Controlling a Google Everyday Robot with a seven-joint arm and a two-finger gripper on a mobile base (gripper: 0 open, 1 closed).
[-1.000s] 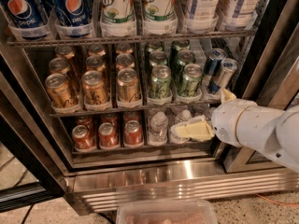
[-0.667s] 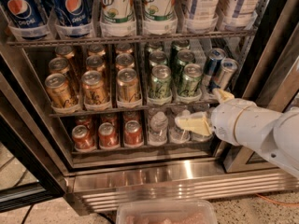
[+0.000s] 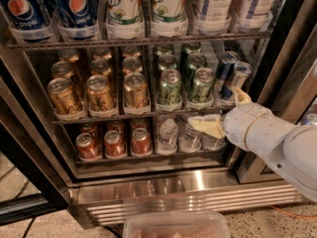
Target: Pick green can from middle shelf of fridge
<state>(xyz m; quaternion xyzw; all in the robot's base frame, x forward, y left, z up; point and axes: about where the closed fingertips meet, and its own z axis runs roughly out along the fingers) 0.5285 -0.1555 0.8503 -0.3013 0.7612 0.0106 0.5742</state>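
Note:
Several green cans stand in two lanes on the right half of the middle shelf (image 3: 99, 117) of the fridge (image 3: 188, 195). The front ones are a green can (image 3: 169, 87) and its neighbour (image 3: 200, 85). My gripper (image 3: 224, 111) hangs at the right, just below and to the right of those cans, in front of the shelf's edge. It is open and holds nothing; one cream finger (image 3: 208, 126) points left under the shelf edge and the other (image 3: 241, 95) points up beside the slim cans.
Gold-orange cans (image 3: 99, 93) fill the shelf's left lanes and blue-and-silver slim cans (image 3: 233, 76) its right end. Big Pepsi and 7UP bottles (image 3: 123, 9) stand above, red cans (image 3: 114, 144) and water bottles (image 3: 167, 134) below. A clear plastic bin (image 3: 176, 224) lies at the bottom.
My gripper has moved and turned a little, staying at about the same height. The cans have not moved.

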